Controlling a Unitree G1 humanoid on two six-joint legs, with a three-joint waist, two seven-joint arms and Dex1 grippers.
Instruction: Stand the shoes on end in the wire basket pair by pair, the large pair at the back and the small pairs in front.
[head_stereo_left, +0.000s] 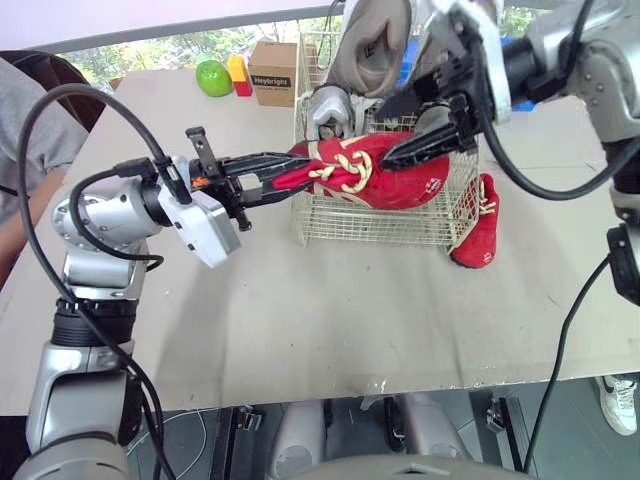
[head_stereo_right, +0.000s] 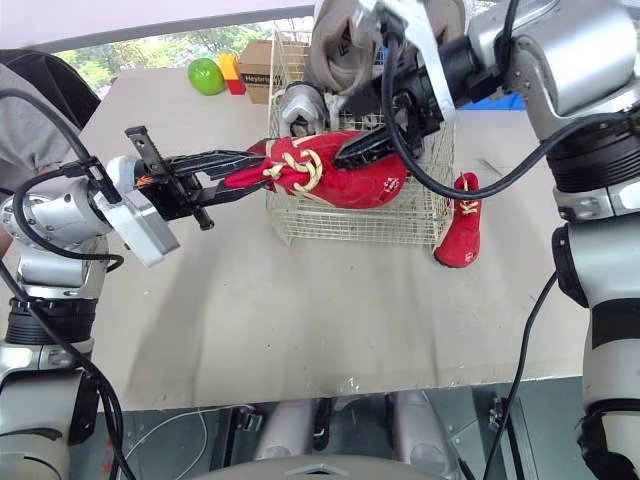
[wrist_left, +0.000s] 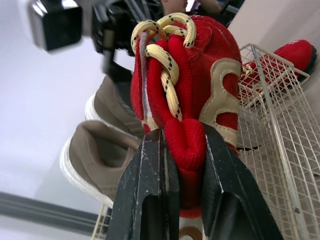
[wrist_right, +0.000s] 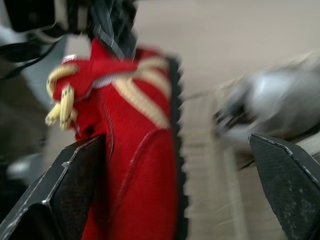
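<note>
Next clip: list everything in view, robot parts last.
Basket: 1, white wire, on the table.
Held shoe: 1, red, yellow laces, above the basket.
Loose shoe: 1, red, outside the basket's right side.
Large shoes: 2, taupe, on end at the basket's back.
Small shoes: 2, silver, inside the basket, left and right.
Box: 1, brown cardboard, far edge.
Apple: 1, green, left of the box.
Blocks: 2, yellow and red, between apple and box.
Person: 1, grey sleeve, left edge.
Left end effector: 1, black, shut on the held shoe.
Right end effector: 1, black, open beside it.
</note>
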